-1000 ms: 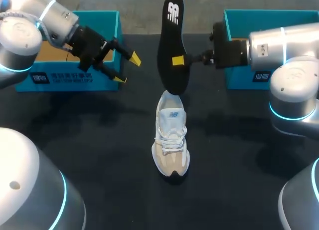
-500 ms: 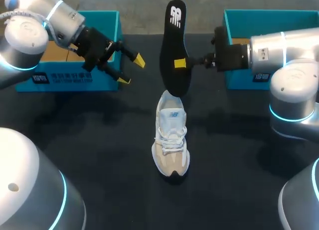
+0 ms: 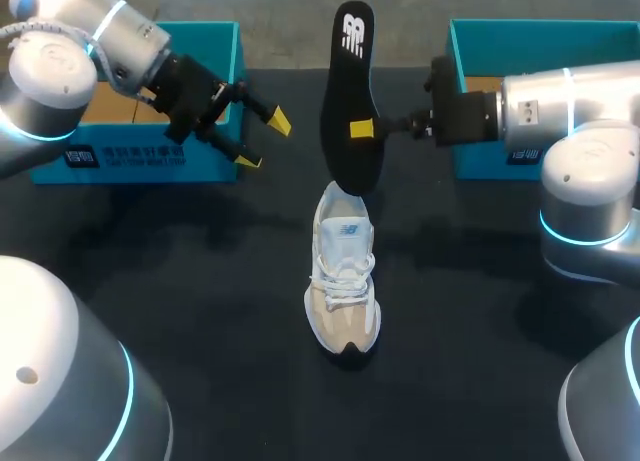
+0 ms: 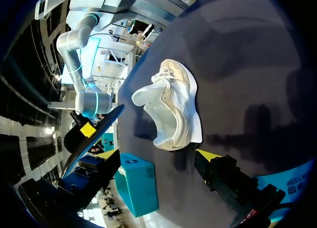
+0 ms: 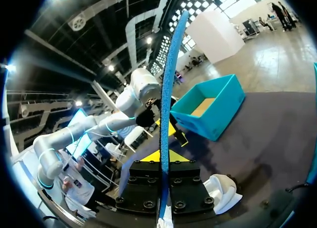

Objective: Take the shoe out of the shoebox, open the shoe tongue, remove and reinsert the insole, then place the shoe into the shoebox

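Observation:
A white and beige shoe (image 3: 343, 281) (image 4: 171, 107) stands on the black table, toe toward the front edge, also seen ahead of my left gripper and below my right one (image 5: 223, 191). Its black insole (image 3: 350, 101) hangs upright above the heel, with my right gripper (image 3: 362, 129) shut on its edge. In the right wrist view the insole (image 5: 166, 89) shows edge-on between the yellow tips of that gripper (image 5: 163, 156). My left gripper (image 3: 262, 141) stands open and empty, left of the insole, by the left shoebox (image 3: 140, 161). Its own view shows the tips of the left gripper (image 4: 157, 156) wide apart.
A teal shoebox (image 5: 208, 112) sits at the back left of the table. A second teal box (image 3: 540, 41) stands at the back right, behind my right arm. Dark cloth covers the table around the shoe.
My left gripper has shifted slightly rightward toward the insole, still open. The right gripper with the insole has edged a little to the right. The shoe has not moved.

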Controlling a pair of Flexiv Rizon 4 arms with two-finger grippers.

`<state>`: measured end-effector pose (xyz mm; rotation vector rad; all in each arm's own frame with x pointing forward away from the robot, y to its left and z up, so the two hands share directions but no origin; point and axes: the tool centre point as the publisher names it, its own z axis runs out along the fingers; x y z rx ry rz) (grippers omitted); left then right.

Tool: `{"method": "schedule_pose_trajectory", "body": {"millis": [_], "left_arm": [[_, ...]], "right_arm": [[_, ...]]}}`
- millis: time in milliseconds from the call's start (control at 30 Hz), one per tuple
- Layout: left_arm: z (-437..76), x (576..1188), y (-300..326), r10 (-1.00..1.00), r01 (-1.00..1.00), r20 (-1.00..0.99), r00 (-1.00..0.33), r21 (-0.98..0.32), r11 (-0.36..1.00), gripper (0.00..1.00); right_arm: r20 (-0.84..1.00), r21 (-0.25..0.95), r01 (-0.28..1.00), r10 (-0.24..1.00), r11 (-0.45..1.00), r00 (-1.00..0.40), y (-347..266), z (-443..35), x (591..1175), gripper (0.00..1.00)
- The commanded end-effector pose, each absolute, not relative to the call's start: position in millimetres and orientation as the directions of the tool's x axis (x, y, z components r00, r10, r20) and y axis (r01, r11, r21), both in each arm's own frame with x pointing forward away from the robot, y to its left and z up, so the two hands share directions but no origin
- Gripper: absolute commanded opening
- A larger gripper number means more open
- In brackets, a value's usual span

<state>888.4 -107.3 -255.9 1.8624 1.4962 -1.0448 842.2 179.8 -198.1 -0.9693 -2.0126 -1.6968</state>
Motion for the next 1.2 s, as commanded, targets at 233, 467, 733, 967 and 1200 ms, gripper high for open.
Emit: {"method": "schedule_pose_trajectory", "body": {"millis": [233,467,733,967,1200], "left_arm": [[-256,889,-107,0.560,0.966,-0.824,0.090,-0.065,-0.250,1.00],[-256,889,-107,0.560,0.966,-0.824,0.090,-0.065,-0.250,1.00],[-260,898,-111,0.572,0.967,-0.815,0.097,-0.059,-0.248,1.00],[-275,912,-121,0.588,0.963,-0.802,0.108,-0.063,-0.263,1.00],[-283,910,-126,0.593,0.961,-0.799,0.098,-0.079,-0.264,1.00]], "right_arm": [[0.643,0.729,0.682,0.286,0.057,-0.711,182,-198,842,0.00],[0.581,0.771,0.628,0.284,0.106,-0.763,176,-214,854,0.00],[0.562,0.782,0.610,0.276,0.128,-0.780,168,-234,870,0.00],[0.548,0.797,0.591,0.258,0.130,-0.796,175,-237,879,0.00],[0.524,0.824,0.554,0.211,0.119,-0.825,188,-242,880,0.00]]}}
